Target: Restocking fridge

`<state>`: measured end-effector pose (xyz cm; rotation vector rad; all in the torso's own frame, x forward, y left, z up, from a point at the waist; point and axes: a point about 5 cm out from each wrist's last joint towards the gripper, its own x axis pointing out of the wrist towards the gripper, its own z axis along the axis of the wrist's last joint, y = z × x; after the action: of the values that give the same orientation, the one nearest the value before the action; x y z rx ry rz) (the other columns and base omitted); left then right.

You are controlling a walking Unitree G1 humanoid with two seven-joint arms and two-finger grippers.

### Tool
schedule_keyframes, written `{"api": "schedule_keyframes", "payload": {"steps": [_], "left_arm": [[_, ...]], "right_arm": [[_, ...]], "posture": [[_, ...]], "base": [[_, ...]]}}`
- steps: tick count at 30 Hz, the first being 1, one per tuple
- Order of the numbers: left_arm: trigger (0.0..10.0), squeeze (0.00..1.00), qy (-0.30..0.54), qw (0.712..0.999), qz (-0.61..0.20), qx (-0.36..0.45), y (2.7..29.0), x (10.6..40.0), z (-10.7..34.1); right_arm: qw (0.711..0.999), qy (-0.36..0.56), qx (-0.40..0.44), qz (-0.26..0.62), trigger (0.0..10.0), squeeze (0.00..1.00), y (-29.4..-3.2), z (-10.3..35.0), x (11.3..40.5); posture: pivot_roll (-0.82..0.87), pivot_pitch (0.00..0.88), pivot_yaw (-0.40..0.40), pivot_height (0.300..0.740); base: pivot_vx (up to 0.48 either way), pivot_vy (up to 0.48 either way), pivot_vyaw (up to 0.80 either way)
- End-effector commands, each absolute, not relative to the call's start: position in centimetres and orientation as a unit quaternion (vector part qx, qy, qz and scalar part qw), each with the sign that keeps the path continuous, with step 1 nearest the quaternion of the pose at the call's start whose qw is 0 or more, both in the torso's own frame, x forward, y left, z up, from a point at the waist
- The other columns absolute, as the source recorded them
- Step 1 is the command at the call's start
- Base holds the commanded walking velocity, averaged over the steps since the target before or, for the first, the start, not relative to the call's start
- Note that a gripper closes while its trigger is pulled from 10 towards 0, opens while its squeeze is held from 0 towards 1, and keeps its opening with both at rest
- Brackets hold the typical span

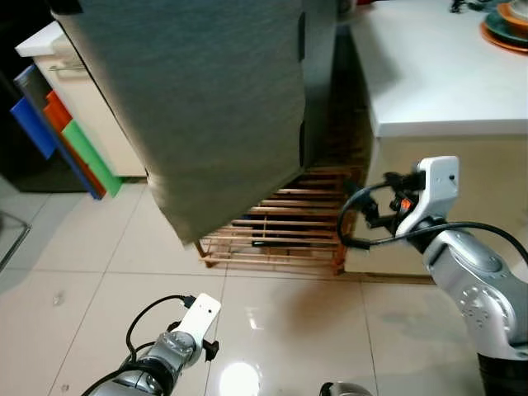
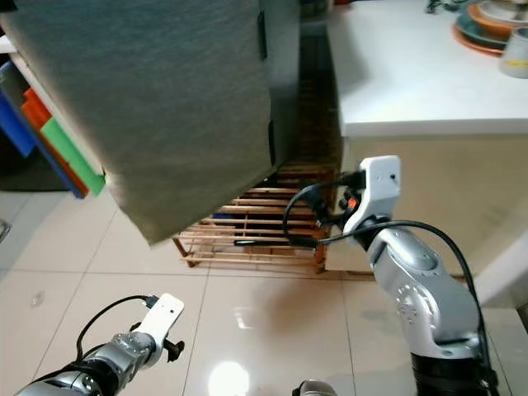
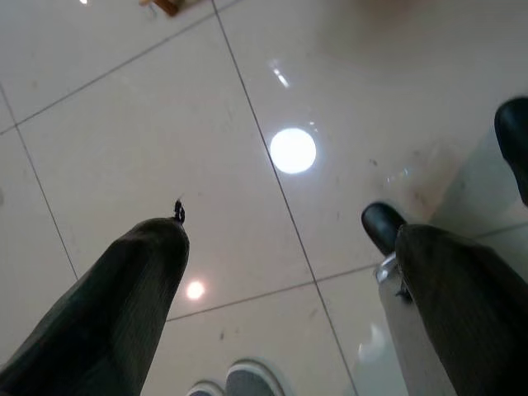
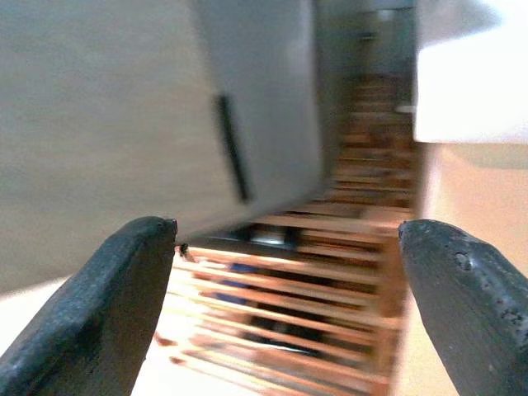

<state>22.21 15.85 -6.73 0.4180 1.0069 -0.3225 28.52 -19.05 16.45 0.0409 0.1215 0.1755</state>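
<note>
The right gripper [image 4: 289, 272] has its jaws spread wide and holds nothing. It is raised in front of the robot, aimed at the dark vertical handle slot [image 4: 233, 148] on the edge of the grey fridge [image 1: 206, 107], probably so the door can be pushed shut. The fridge door stands partly open, and no food item to load can be made out.

The left gripper [image 3: 289, 272] also has its jaws wide and empty. It hangs low, pointing down at the glossy tiled floor [image 3: 165, 124], idle and out of the way.

Beyond the right gripper, a slatted wooden pallet [image 1: 280, 231] lies on the floor beneath and beside the fridge, likely keeping things raised off the tiles. A white table [image 1: 429, 66] stands just right of the fridge with stacked plates [image 1: 507, 25] near its far corner. Left of the fridge, coloured boards [image 1: 66, 140] in blue, orange and green lean against a pale cabinet [image 1: 82, 99].
</note>
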Motion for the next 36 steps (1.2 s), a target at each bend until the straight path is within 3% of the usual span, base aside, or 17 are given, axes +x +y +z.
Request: {"api": "schedule_keyframes", "payload": {"steps": [1,3,5,6,7,10,11,16,22,36], "left_arm": [[10.0,0.00,0.429,0.863,-0.155,0.215,15.3,24.0,-5.6],[10.0,0.00,0.391,0.881,-0.156,0.215,14.6,25.4,-4.6],[10.0,0.00,0.318,0.917,-0.147,0.189,13.5,28.0,-2.3],[10.0,0.00,0.318,0.917,-0.147,0.189,13.5,28.0,-2.3],[10.0,0.00,0.255,0.944,-0.134,0.163,14.3,29.8,-0.2],[10.0,0.00,0.108,0.982,-0.143,0.051,15.1,33.1,5.9],[10.0,0.00,0.062,0.987,-0.146,0.019,14.8,33.7,8.2],[10.0,0.00,-0.041,0.991,-0.123,0.018,14.3,34.0,13.2],[10.0,0.00,-0.077,0.986,-0.147,-0.004,12.6,33.5,14.6],[10.0,0.00,-0.046,0.984,-0.172,-0.030,11.3,32.2,14.3]], "right_arm": [[0.999,0.038,-0.002,0.034,10.0,0.55,-19.3,16.5,29.0],[0.999,0.030,-0.014,0.006,10.0,0.55,-19.4,16.2,29.2],[0.999,0.029,-0.029,-0.030,10.0,0.54,-19.7,15.5,29.1],[0.999,0.029,-0.029,-0.030,10.0,0.54,-19.7,15.5,29.1],[0.998,0.026,-0.039,-0.053,10.0,0.54,-19.8,15.0,29.0],[0.994,0.011,-0.070,-0.080,10.0,0.55,-20.1,14.3,28.6],[0.993,0.006,-0.079,-0.087,10.0,0.55,-20.3,14.1,28.4],[0.988,0.019,-0.105,-0.108,10.0,0.56,-21.6,12.5,27.5],[0.987,0.025,-0.109,-0.115,10.0,0.57,-21.7,11.8,27.4],[0.984,0.004,-0.131,-0.118,10.0,0.62,-21.2,11.4,26.7]], "posture": [[-0.10,0.000,0.101,0.740],[-0.10,0.000,0.101,0.740],[-0.09,0.000,0.088,0.740],[-0.09,0.000,0.088,0.740],[-0.09,0.000,0.083,0.740],[-0.08,0.000,0.074,0.740],[-0.08,0.000,0.074,0.740],[-0.07,0.000,0.070,0.740],[-0.07,0.000,0.070,0.740],[-0.09,0.000,0.077,0.740]], "base": [[0.000,0.000,0.00],[0.000,0.000,0.00],[0.000,0.000,0.00],[0.000,0.000,0.00],[0.000,0.000,0.00],[0.000,0.000,0.00],[0.000,0.000,0.00],[0.000,0.000,0.00],[0.000,0.000,-0.32],[0.000,0.000,-0.72]]}}
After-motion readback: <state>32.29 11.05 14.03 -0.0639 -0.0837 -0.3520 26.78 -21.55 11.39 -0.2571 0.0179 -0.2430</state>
